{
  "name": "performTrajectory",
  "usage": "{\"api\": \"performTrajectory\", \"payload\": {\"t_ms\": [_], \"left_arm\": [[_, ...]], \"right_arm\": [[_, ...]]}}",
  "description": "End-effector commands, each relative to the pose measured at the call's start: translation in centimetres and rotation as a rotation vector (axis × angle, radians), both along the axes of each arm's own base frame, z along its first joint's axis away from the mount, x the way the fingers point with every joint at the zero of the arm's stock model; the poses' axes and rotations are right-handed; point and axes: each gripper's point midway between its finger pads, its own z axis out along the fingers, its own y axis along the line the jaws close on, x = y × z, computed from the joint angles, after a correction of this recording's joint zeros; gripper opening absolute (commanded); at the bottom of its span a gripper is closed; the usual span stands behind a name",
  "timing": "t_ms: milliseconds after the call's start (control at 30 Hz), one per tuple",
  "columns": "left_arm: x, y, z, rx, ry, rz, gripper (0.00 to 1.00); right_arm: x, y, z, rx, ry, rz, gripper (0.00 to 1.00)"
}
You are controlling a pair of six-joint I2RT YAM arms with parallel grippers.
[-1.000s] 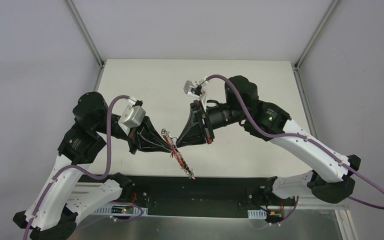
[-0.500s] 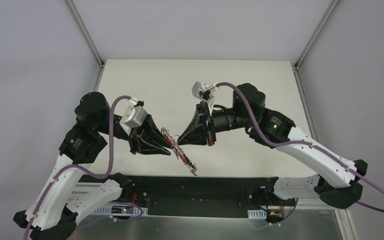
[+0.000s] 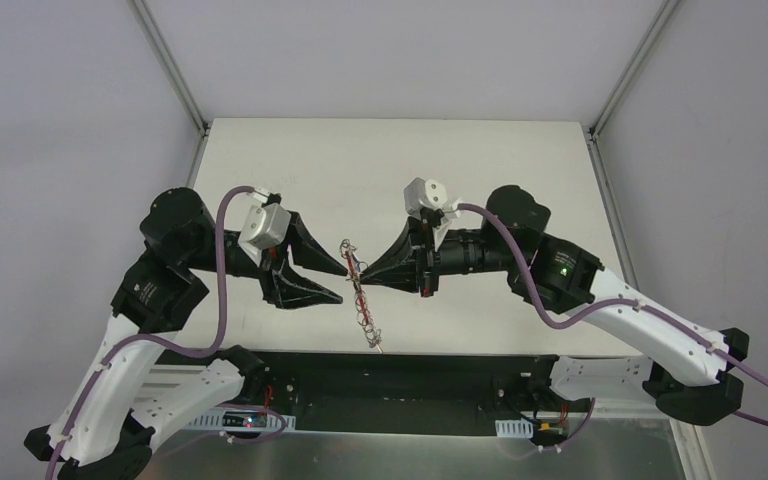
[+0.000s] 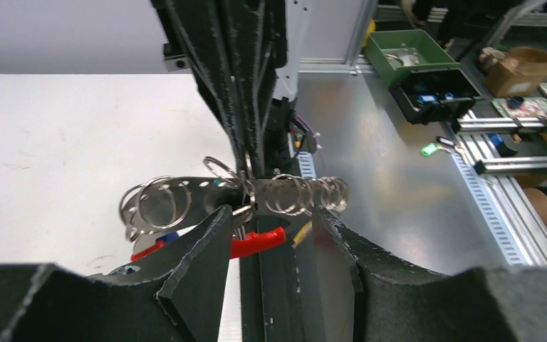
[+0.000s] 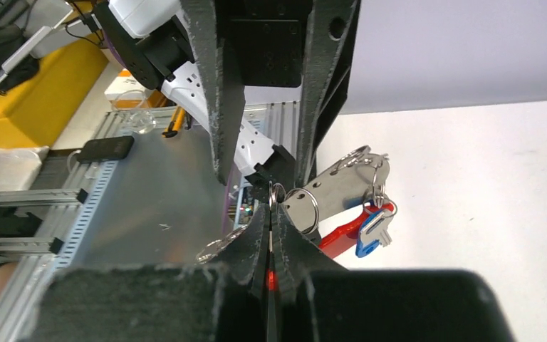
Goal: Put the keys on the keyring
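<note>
Left arm first: the left gripper [image 3: 342,283] points toward the middle of the table [image 3: 520,160], jaws wide apart, holding nothing. Its two fingers end just short of the ring bunch; from the wrist cam I can't tell whether either one touches it.

Between the two arms is the keyring [image 3: 367,320] – a string of thin silver wire rings, raised off the table and trailing down toward the near edge in the top view. On the left wrist cam the rings run crosswise in front of the open fingers. The red strap [image 5: 338,237] curves underneath, and a bit of yellowish tag [image 4: 300,234] shows beside it.

Right side: the right gripper [image 5: 269,203] faces the left one, nearly tip to tip, jaws pressed together on one wire ring – the whole bunch hangs from that pinch. A flat silver plate [image 5: 338,187] and the blue-headed key [image 5: 370,231] dangle just beyond the fingertips, key next to the strap. Black-headed key: can't make it out.
</note>
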Motion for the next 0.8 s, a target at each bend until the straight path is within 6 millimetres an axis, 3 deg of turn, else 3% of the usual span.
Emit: {"api": "performTrajectory", "payload": {"t_ms": [0, 233, 400, 567, 767], "left_arm": [[1.1, 0.2, 2.2, -0.047, -0.049, 0.107, 0.44], [1.0, 0.2, 3.5, -0.091, -0.050, 0.122, 0.45], [0.6, 0.3, 4.3, -0.129, -0.066, 0.114, 0.45], [-0.2, 0.5, 5.1, -0.164, -0.086, 0.087, 0.45], [-0.6, 0.7, 5.5, -0.186, -0.114, 0.079, 0.44]], "right_arm": [[0.0, -0.7, 3.7, 0.136, -0.214, -0.013, 0.00], [0.9, -0.4, 4.0, 0.184, -0.396, -0.060, 0.00], [0.7, 0.3, 5.4, 0.267, -0.488, -0.066, 0.00], [1.4, 0.9, 6.6, 0.315, -0.510, -0.109, 0.00], [0.8, 0.6, 8.6, 0.406, -0.487, -0.113, 0.00]]}}
